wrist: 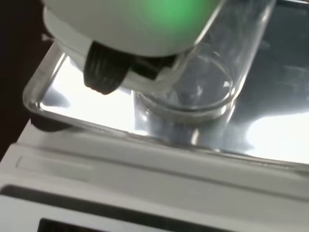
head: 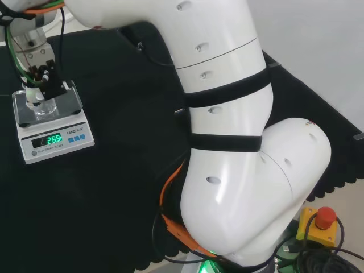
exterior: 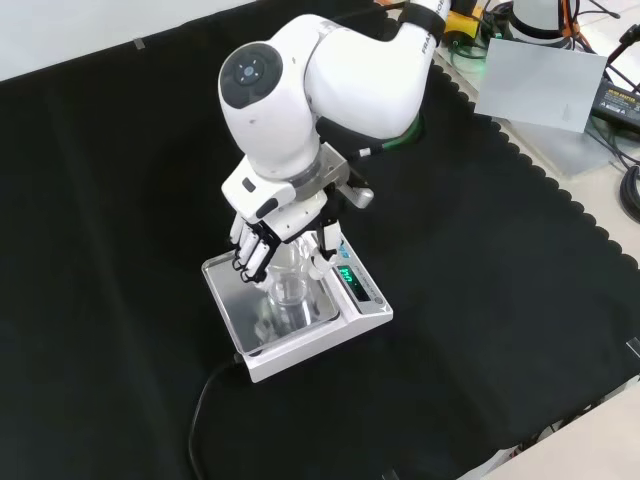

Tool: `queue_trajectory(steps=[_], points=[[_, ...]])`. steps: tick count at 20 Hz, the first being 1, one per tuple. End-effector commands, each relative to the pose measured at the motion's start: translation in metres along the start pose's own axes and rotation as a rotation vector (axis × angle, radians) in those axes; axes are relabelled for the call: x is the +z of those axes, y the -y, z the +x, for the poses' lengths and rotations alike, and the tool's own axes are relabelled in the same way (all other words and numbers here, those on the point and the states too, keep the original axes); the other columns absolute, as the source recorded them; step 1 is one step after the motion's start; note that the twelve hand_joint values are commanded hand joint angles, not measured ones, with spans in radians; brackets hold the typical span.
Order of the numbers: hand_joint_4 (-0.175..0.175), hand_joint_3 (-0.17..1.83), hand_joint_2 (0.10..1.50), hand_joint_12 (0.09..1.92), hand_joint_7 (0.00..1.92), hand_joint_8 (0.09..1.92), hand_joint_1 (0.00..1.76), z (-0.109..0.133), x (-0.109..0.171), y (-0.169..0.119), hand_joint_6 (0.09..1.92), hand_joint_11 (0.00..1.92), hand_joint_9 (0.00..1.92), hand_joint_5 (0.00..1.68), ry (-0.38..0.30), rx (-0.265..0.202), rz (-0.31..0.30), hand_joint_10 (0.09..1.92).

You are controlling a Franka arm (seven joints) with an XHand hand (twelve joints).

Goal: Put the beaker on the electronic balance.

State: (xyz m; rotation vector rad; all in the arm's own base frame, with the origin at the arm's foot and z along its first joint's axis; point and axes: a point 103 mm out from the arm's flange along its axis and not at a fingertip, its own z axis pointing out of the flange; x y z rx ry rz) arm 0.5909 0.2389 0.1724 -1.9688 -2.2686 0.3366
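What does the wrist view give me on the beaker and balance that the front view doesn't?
Wrist view: the beaker's base sits flat on the steel pan, near the pan's edge, with a fingertip against its wall.

Front view: the whole balance on the black cloth, its cable trailing off toward the near edge, its lit display, and the hand coming down from above with its fingers curled round the beaker.

Both: the beaker is upright on the pan and the hand is on it.
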Motion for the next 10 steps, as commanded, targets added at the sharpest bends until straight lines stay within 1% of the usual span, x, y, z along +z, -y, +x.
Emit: queue_trajectory(steps=[1, 2, 3, 4, 5, 6, 8, 9, 10], points=[[-0.004, 0.61, 0.42, 1.45, 0.40, 0.78, 1.06, -0.001, -0.011, 0.004, 0.56, 0.18, 0.45, 0.23, 0.014, -0.017, -0.030, 0.85], [-0.006, 0.55, 0.43, 1.46, 0.30, 0.79, 1.02, -0.001, -0.013, 0.005, 0.44, 0.09, 0.34, 0.19, 0.018, -0.019, -0.038, 0.89], [-0.004, 0.49, 0.45, 1.44, 0.19, 0.78, 0.98, -0.001, -0.015, 0.007, 0.32, 0.04, 0.23, 0.13, 0.015, -0.021, -0.045, 0.92], [-0.001, 0.43, 0.46, 1.39, 0.10, 0.74, 0.94, -0.001, -0.017, 0.008, 0.21, 0.02, 0.15, 0.07, 0.006, -0.023, -0.051, 0.93], [0.002, 0.38, 0.47, 1.35, 0.05, 0.62, 0.90, -0.002, -0.018, 0.009, 0.11, 0.01, 0.08, 0.04, -0.001, -0.027, -0.055, 0.93], [0.006, 0.33, 0.48, 1.30, 0.02, 0.48, 0.86, -0.002, -0.019, 0.011, 0.09, 0.00, 0.04, 0.02, -0.010, -0.031, -0.054, 0.90], [0.019, 0.22, 0.51, 1.08, 0.00, 0.18, 0.77, -0.002, -0.021, 0.014, 0.09, 0.00, 0.01, 0.00, -0.020, -0.042, -0.035, 0.68], [0.026, 0.17, 0.52, 0.94, 0.00, 0.09, 0.74, -0.002, -0.021, 0.016, 0.09, 0.00, 0.00, 0.00, -0.025, -0.048, -0.030, 0.55], [0.033, 0.13, 0.54, 0.80, 0.00, 0.09, 0.70, -0.002, -0.022, 0.017, 0.09, 0.00, 0.00, 0.00, -0.027, -0.054, -0.023, 0.43]])
